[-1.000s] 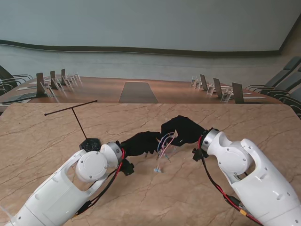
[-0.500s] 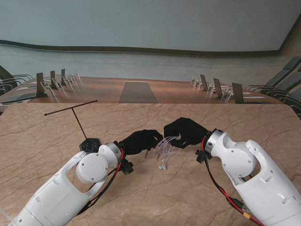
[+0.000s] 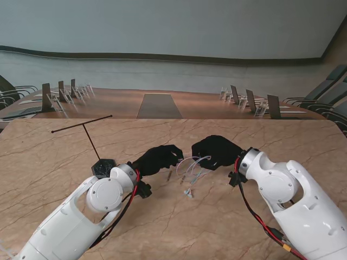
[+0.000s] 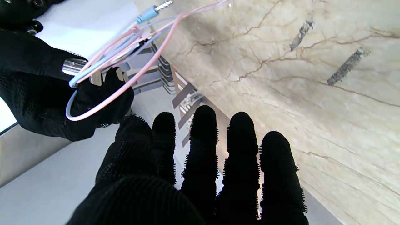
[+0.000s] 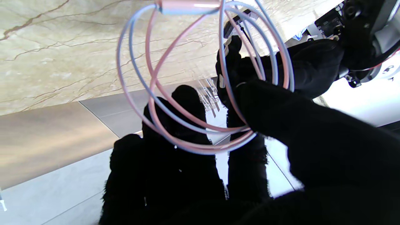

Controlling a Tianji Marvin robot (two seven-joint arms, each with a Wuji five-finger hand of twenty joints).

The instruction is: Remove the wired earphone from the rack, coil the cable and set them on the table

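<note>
earphone [image 3: 191, 169]: one, its cable in several pink and blue loops, hanging over the table [image 3: 65, 157]
rack [image 3: 92, 142]: one, bare, on the left
right hand [image 3: 216, 151]: fingers [image 5: 268, 103] clamped on the loops
left hand [image 3: 158, 158]: fingers [image 4: 203, 140] half bent, side by side, holding nothing, beside the coil

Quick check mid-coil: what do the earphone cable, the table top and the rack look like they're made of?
Earphone cable: thin, smooth, glossy pink and pale-blue sheath, probably soft plastic or rubber; it holds springy loops. Table top: beige, brown-veined, polished, marble or a marble-look laminate. Rack: thin dark rods on a black base, likely painted metal, though too thin to confirm.
</note>
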